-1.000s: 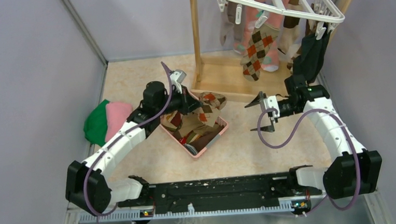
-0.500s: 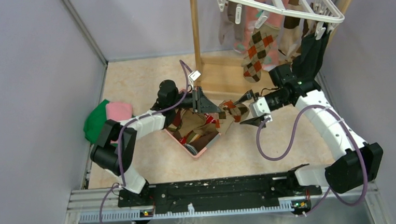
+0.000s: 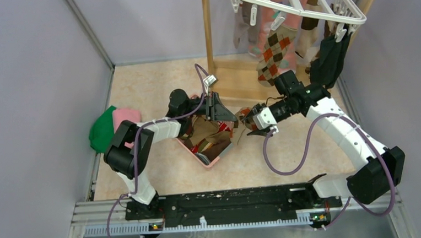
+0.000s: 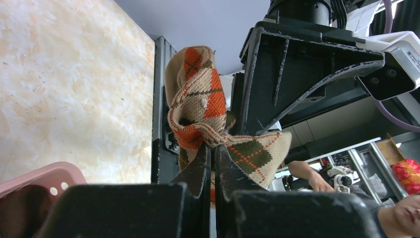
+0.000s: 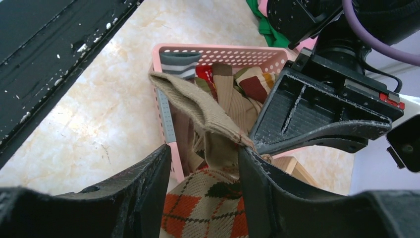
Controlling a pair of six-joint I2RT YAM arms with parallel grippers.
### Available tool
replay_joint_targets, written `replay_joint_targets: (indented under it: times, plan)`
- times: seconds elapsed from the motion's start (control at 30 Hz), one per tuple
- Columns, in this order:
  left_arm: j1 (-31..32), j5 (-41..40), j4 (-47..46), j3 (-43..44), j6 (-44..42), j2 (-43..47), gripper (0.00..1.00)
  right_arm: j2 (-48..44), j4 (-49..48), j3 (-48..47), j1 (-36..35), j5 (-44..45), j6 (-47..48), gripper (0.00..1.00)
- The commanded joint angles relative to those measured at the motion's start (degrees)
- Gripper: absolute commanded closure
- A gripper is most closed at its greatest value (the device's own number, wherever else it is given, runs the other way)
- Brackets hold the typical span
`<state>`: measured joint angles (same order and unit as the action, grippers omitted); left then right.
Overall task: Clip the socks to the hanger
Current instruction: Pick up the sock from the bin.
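Note:
An orange, brown and cream argyle sock [image 3: 241,119] hangs in the air between the two arms, just right of the pink basket [image 3: 211,162]. My left gripper [image 3: 232,117] is shut on it; in the left wrist view the sock [image 4: 198,99] bunches above the pinched fingertips of that gripper [image 4: 214,148]. My right gripper [image 3: 251,122] faces it from the right. In the right wrist view that gripper [image 5: 204,148] is open and straddles the sock [image 5: 208,208], whose fabric touches only the right finger. The white hanger [image 3: 323,4] holds several clipped socks [image 3: 273,51] at the back right.
The basket [image 5: 218,49] holds more socks. A wooden stand [image 3: 209,36] carries the hanger, its base right behind the grippers. Folded green and pink cloths [image 3: 112,128] lie at the left wall. Purple cables loop off both arms.
My left gripper lifted the argyle sock out of the basket and carried it right. My right gripper came left to it, and its jaws have narrowed around the sock.

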<state>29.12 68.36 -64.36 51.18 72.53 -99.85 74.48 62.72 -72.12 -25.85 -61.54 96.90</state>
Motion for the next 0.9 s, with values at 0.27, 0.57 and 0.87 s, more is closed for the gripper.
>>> replay_joint_targets:
  times: [0.27, 0.57, 0.87]
  plan:
    - [1.36, 1.08, -6.06, 1.64, 1.56, -2.17, 1.0, -0.59, -1.18, -6.31, -2.16, -0.86, -6.9, 0.48]
    - [2.05, 1.34, -7.82, 1.98, 2.92, -2.88, 1.0, -0.16, 0.61, -7.28, -3.5, 1.05, -7.39, 0.45]
    - [2.23, 1.43, -9.99, 2.26, 4.78, -3.79, 1.0, 0.18, 0.02, -6.05, -6.16, 0.17, -7.82, 0.59]
